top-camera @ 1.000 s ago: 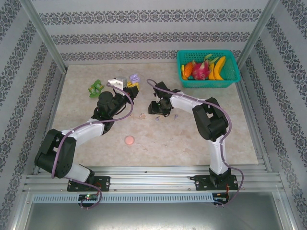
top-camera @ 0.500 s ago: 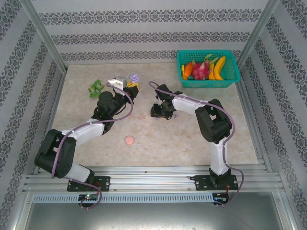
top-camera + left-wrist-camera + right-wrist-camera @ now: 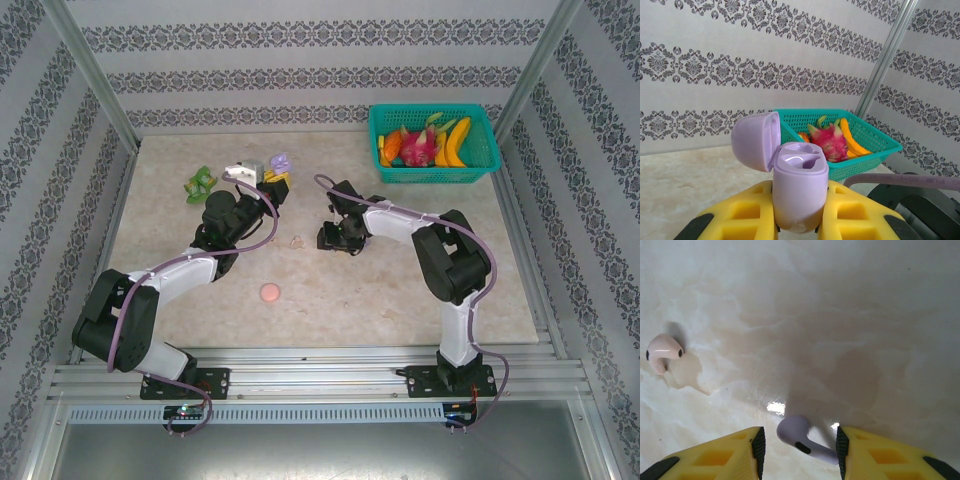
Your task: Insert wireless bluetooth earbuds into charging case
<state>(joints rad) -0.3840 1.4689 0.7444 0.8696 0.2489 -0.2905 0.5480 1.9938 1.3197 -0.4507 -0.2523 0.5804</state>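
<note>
Since its sockets must face up, the lilac charging case is held upright, lid open, clamped in the left gripper near the far edge of the table; mid-surface, the right gripper straddles a lilac earbud, jaws half-wide, ready to pinch.

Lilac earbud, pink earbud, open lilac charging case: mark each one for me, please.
lilac earbud [image 3: 792, 430], right wrist view, on its rounded head.
pink earbud [image 3: 662, 349], right wrist view, on its rounded head.
lilac charging case [image 3: 800, 195], left wrist view, on the front of its lower body.
</note>
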